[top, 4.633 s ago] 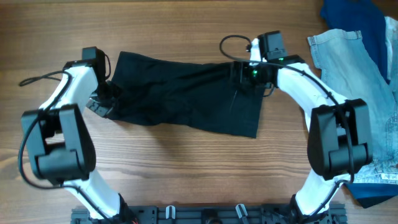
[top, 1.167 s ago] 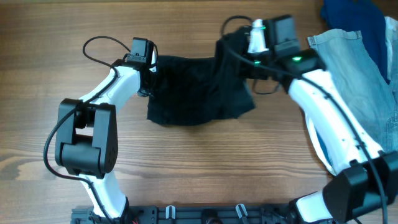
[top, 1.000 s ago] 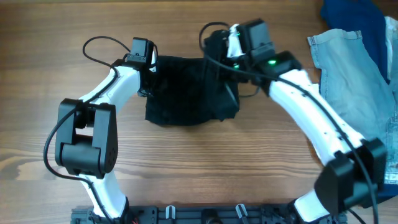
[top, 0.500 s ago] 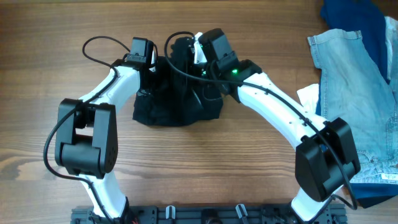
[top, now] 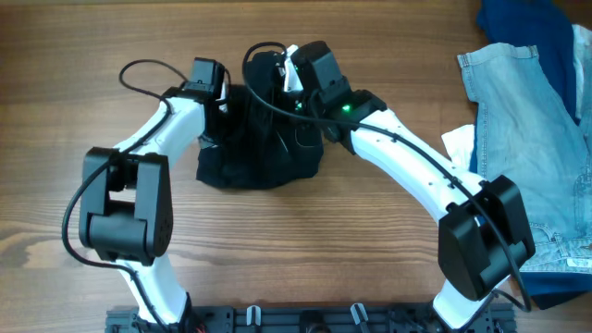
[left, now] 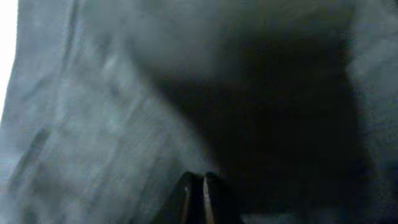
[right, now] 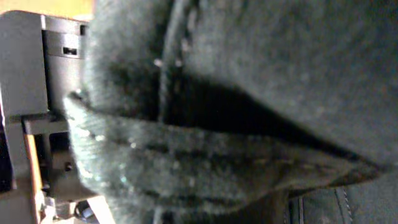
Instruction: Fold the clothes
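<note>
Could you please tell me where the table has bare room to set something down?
Bare table lies on the near side of the black shorts and at the far-left corner. The right side is crowded by pale denim and a dark blue garment.

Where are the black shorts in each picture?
Overhead: black shorts bunched up, upper middle of the table.
Left wrist: black shorts fill nearly the whole picture.
Right wrist: black shorts fill most of it, folded across.
Shared landmark: wooden table, overhead and in right wrist's top-left corner; not seen in left wrist.
</note>
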Controlling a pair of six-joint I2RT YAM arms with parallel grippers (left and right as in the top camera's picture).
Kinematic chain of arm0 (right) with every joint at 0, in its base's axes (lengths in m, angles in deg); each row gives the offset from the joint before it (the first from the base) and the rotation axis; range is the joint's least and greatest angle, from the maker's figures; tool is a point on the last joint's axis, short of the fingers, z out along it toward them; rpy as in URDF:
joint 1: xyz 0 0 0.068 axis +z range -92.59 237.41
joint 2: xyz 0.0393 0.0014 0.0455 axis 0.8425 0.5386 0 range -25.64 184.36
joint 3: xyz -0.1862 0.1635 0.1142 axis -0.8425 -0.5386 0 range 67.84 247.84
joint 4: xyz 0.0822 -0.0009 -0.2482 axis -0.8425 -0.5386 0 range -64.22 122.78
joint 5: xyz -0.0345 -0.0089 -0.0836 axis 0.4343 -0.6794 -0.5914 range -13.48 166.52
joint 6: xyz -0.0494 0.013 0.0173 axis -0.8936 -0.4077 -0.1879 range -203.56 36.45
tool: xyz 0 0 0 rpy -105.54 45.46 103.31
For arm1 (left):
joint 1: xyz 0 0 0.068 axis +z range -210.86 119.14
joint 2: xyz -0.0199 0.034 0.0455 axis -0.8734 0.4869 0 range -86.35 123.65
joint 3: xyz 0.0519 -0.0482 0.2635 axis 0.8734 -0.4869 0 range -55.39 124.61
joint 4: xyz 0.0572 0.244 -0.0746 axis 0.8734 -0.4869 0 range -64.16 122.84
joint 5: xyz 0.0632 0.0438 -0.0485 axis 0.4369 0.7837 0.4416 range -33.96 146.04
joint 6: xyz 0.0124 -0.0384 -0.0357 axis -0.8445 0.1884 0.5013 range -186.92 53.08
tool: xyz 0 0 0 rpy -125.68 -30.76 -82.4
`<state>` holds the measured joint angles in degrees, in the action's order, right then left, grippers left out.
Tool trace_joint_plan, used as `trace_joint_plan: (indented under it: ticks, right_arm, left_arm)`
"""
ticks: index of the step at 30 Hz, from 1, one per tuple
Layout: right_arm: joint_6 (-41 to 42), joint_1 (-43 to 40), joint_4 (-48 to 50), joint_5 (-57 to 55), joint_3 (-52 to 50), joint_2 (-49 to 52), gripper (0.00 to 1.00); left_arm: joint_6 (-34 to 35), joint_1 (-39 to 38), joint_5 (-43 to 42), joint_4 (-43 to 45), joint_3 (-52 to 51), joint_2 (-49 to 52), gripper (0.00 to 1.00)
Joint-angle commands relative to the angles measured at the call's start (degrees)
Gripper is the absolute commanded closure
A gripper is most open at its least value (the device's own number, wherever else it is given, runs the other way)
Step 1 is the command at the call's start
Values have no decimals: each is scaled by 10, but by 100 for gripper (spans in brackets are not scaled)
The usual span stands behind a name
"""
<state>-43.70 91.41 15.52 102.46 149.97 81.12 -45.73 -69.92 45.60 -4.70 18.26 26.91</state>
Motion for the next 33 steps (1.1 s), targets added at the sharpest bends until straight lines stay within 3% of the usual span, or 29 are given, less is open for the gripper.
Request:
trace_joint_plan:
  ticks: [1,13,14,16,19,21,25,33]
  right_arm:
    - [7,-1,4,23,19,4,96]
    - [4,0,5,21,19,4,96]
    - [1,1,7,21,19,4,88]
    - [-4,5,13,21,19,4,60]
    - [-18,14,21,25,19,4,25]
    - [-37,17,21,36,19,4,15]
    - [-54,10,24,68,19,3,3]
    - [-84,-46,-20,72,19,-4,1]
  left_arm:
    - [3,32,-2,-66,48,-43,84]
    - [3,93,0,-114,71,-106,31]
    - [4,106,0,-114,71,-117,28]
    - [8,131,0,-114,71,-134,23]
    - [7,169,0,-114,71,-153,20]
    - [7,193,0,-116,71,-160,20]
    - [7,225,0,-121,71,-160,20]
    - [-22,196,-5,-120,70,-160,21]
